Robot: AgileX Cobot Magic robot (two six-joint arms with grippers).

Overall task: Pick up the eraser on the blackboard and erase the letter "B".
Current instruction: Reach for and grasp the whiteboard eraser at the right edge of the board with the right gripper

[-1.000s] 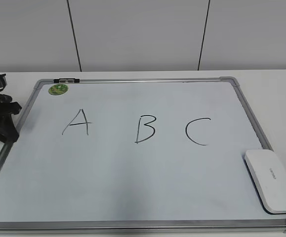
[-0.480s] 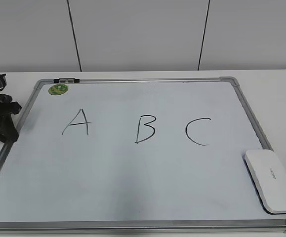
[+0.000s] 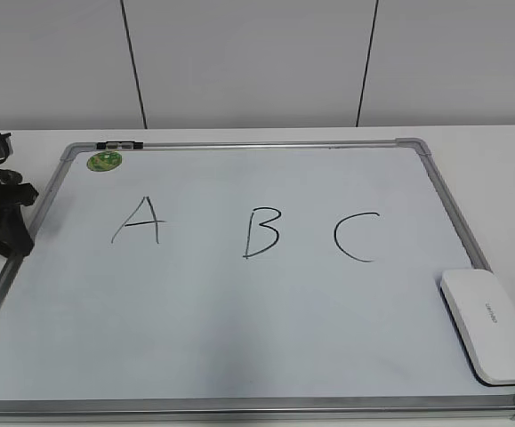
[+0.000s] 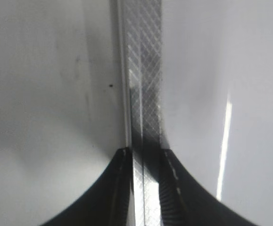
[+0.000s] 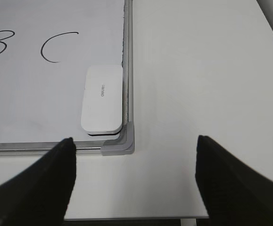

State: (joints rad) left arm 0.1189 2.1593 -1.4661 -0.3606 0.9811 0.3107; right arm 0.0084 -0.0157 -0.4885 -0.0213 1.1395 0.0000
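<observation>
Eraser [image 3: 489, 325]: lies flat in the whiteboard's [image 3: 239, 356] near right corner, clear of the letter "B" [image 3: 261, 232], so you can reach it freely. Right gripper [image 5: 134, 181]: jaws spread, empty, near that corner. Left gripper [image 4: 145, 188]: straddles the frame, closure unclear.

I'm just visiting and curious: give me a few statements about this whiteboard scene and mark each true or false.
1. The eraser lies at the board's near right corner. True.
2. The letter B is already wiped off. False: it is whole, between A and C.
3. The right gripper holds the eraser. False: its jaws stand wide apart and empty, short of the board's corner.
4. A green magnet sits at the far left corner. True.
5. The eraser covers part of the C. False: it lies apart from it, nearer the camera.
</observation>
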